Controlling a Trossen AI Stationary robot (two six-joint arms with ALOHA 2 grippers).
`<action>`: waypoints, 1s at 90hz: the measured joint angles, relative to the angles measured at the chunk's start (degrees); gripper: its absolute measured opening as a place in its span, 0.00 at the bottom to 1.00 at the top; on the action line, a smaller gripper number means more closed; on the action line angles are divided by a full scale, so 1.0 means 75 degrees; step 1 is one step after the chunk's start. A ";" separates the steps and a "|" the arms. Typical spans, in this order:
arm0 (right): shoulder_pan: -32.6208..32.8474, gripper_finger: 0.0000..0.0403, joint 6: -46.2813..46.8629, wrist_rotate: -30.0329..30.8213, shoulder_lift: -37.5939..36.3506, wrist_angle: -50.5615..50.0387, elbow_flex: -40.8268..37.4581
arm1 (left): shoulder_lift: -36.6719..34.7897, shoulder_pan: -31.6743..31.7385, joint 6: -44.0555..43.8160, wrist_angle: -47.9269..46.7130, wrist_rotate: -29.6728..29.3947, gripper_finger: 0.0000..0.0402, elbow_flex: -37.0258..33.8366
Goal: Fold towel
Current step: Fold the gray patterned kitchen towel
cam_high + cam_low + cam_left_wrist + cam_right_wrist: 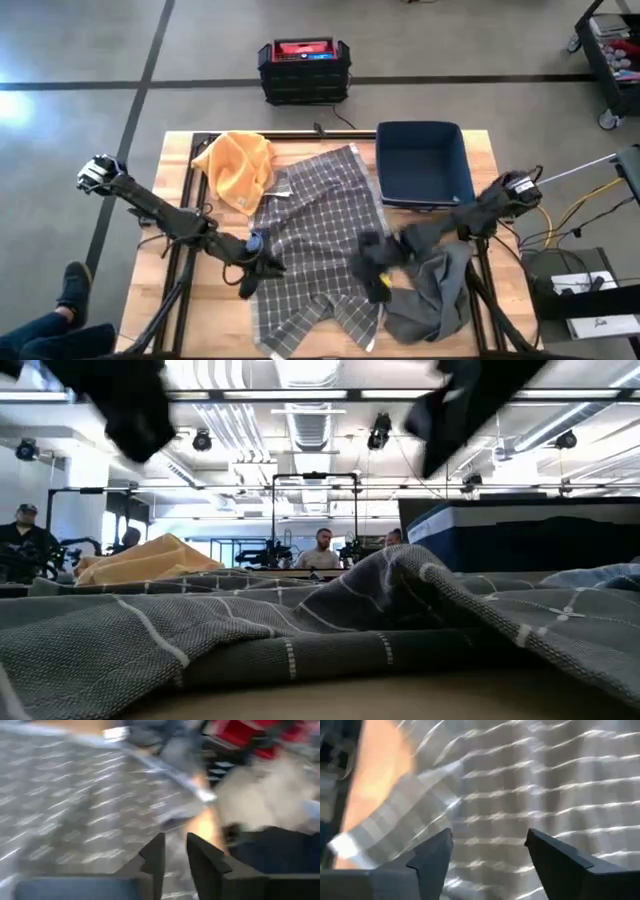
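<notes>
A grey checked towel (322, 235) lies spread over the middle of the table, with rumples along its near edge, and it fills the foreground of the low view (300, 620). My left gripper (258, 268) hovers at the towel's left edge. In its wrist view the fingers (175, 851) stand a narrow gap apart with nothing between them. My right gripper (372, 262) is over the towel's right part, near its right edge. It is wide open (490, 850) above the checked cloth.
A yellow cloth (238, 165) lies bunched at the far left corner. A dark blue bin (424, 165) stands at the far right. A plain grey cloth (437, 290) lies crumpled at the near right, beside the towel. People are in the room beyond the table.
</notes>
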 joint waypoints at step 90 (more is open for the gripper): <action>0.2764 0.59 0.3416 0.1030 0.2867 0.0520 0.1926 | 0.7359 -0.2781 -0.2839 -0.5109 -0.0622 0.30 0.6920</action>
